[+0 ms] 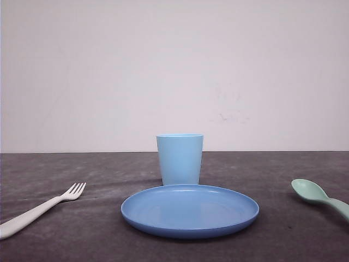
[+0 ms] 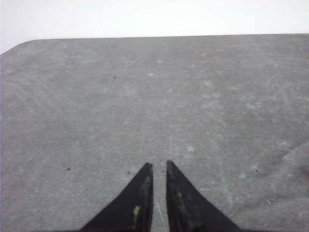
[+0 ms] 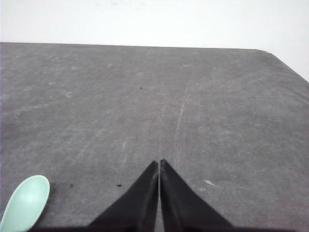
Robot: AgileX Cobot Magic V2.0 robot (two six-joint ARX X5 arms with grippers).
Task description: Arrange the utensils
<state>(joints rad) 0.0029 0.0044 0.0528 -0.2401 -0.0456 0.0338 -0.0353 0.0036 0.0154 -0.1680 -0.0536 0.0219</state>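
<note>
A white four-tined fork (image 1: 41, 208) lies on the dark table at the front left, tines pointing toward the middle. At the front right lies a mint-green spoon (image 1: 316, 195), its bowl toward the middle and its handle running off the edge of the view. The right wrist view catches the spoon's bowl (image 3: 26, 202) off to one side of my right gripper (image 3: 159, 162), which is shut over bare table with nothing in it. My left gripper (image 2: 159, 165) hangs over bare table too, shut with only a thin slit between its fingers.
A round blue plate (image 1: 163, 229) sits at the centre front, between the fork and the spoon. A light blue cup (image 1: 180, 159) stands upright just behind it. The table's far edge meets a plain white wall.
</note>
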